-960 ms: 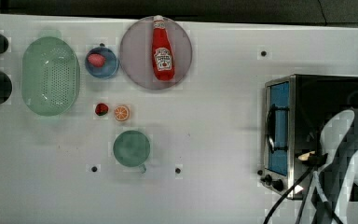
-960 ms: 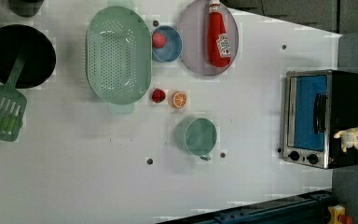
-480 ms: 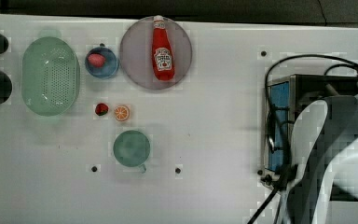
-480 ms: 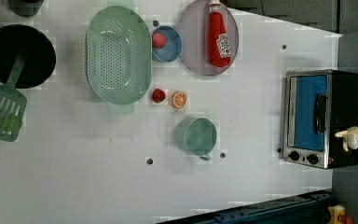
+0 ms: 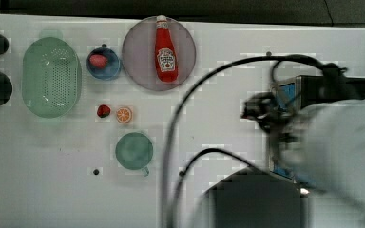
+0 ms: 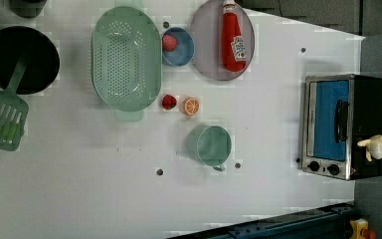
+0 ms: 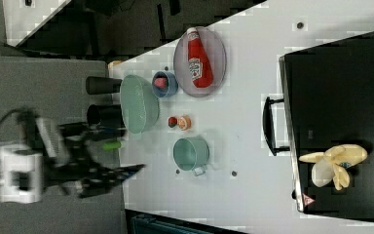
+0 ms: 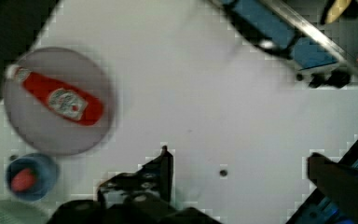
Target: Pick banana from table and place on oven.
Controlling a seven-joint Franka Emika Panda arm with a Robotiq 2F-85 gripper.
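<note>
The hand [image 8: 237, 163] hangs empty over the white worktop [image 8: 205, 93], fingers [image 8: 163, 165] spread wide apart. The banana [image 7: 335, 163] lies on the oven [image 7: 341, 87] top, well apart from the hand.

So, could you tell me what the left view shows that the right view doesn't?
Left view: the oven front-on, with its blue door and knobs.
Right view: the arm with its open gripper beside the table, and the oven's black top with the whole banana lying on it.
Both: the banana on the oven, ketchup on its plate, colander, blue bowl, strawberry, orange slice and cup.
</note>
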